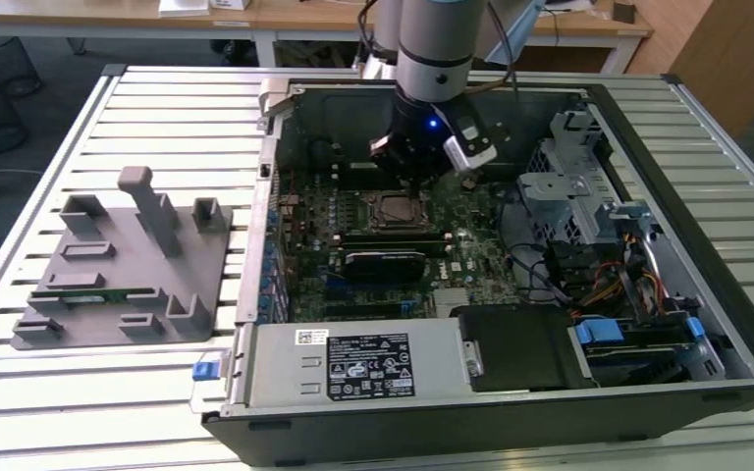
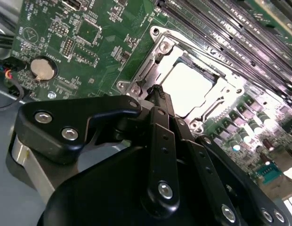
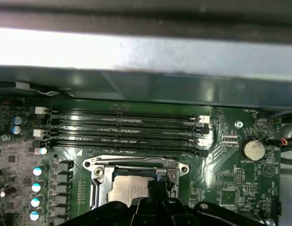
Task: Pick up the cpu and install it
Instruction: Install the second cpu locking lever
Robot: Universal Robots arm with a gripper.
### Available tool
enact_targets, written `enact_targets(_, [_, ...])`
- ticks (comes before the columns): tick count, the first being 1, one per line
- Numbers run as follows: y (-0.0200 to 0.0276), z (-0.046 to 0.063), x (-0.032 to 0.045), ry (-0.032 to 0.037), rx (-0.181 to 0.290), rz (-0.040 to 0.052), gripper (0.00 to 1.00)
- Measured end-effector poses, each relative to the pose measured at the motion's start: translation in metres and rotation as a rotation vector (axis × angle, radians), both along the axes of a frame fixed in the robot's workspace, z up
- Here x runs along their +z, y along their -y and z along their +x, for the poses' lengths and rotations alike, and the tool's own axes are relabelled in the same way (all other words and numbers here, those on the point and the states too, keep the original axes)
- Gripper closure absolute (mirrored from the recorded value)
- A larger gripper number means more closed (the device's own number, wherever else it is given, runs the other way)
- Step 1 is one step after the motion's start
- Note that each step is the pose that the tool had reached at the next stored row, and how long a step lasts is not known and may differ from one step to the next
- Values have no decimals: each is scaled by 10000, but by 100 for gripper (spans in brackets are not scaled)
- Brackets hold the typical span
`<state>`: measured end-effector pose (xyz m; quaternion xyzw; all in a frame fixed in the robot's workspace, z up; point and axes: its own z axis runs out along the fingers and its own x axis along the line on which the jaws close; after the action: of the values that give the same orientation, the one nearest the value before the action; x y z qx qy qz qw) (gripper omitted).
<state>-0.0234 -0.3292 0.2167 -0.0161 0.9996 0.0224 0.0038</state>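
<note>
Gripper (image 2: 158,92) fingers together, empty, tip just above cpu (image 2: 190,84) seated in socket (image 2: 160,52). Judged: keep pad centred, press square, avoid frame edge.

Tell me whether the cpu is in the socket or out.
In. The cpu lies flat inside the socket frame in both wrist views, and the gripper hangs just above it.

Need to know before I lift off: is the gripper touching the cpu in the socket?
Cannot tell. In the second wrist view the gripper tips end at the cpu edge, with no plain contact or gap visible.
</note>
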Motion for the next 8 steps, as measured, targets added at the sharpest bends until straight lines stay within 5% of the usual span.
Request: enact_targets(8, [0, 0, 200, -18, 0, -2, 89])
